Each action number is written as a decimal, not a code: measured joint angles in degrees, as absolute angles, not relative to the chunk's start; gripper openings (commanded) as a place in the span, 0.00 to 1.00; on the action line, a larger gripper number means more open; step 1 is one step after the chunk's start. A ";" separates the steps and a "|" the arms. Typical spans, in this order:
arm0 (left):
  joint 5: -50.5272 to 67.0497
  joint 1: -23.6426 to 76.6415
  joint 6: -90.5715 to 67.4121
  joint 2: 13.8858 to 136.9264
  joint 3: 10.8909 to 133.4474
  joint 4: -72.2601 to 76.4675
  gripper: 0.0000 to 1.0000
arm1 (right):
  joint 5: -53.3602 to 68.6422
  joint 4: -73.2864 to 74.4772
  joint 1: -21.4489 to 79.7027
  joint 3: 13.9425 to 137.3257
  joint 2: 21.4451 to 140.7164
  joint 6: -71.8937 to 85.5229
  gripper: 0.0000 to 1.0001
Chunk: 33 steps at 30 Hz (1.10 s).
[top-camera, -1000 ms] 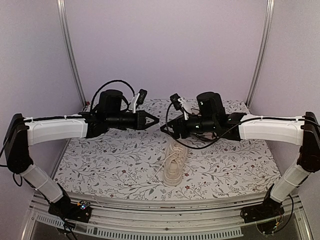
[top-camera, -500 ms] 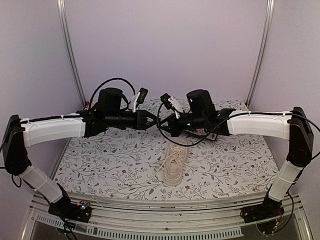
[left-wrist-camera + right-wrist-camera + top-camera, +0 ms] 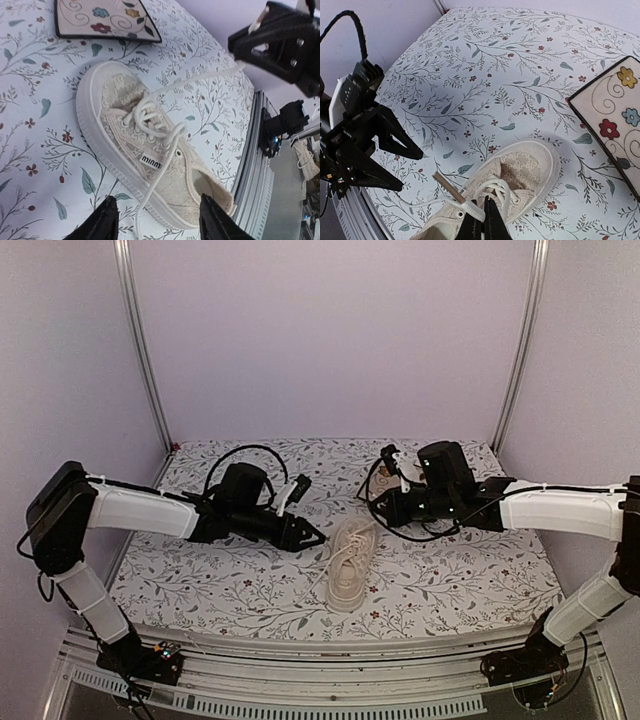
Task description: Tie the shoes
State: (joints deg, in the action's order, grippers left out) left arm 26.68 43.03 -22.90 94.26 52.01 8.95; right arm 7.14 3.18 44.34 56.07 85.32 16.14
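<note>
The cream-white shoe [image 3: 348, 565] lies on the floral cloth, toe away from the arm bases. My right gripper [image 3: 485, 205] hovers over its tongue, shut on a white lace [image 3: 476, 210] just behind the brown tip [image 3: 445, 186]. In the left wrist view this lace [image 3: 200, 80] runs taut from the eyelets up to the right gripper [image 3: 280, 42]. My left gripper [image 3: 308, 535] sits low by the shoe's left side, open, its fingertips [image 3: 107, 220] apart. The other lace [image 3: 150, 190] trails loosely off the shoe between them onto the cloth.
A square floral tile [image 3: 615, 112] lies just beyond the shoe's toe; its corner [image 3: 100, 20] also shows in the left wrist view. The table's front rail [image 3: 330, 650] runs close behind the heel. White walls enclose the back and sides.
Both arms have come down from mid-air above the shoe. The left gripper opened and sank to the shoe's left side. The right gripper shut on the lace and drew back to the right.
</note>
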 measured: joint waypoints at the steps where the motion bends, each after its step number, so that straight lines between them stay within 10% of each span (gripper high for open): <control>1: 27.33 43.27 -22.06 95.59 51.68 9.32 0.51 | 6.74 3.36 44.05 55.29 84.62 16.93 0.02; 25: 33.04 44.82 -17.17 109.84 52.25 14.63 0.37 | 4.86 3.92 43.70 54.00 81.56 21.74 0.02; 33: 35.40 46.00 -18.11 111.02 53.67 16.25 0.00 | 3.75 3.88 43.70 53.17 79.37 22.46 0.02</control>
State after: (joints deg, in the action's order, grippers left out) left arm 35.40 46.00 -18.11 111.02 53.67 16.25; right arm 3.75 3.88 43.70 53.17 79.37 22.46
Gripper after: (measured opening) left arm 0.144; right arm 0.025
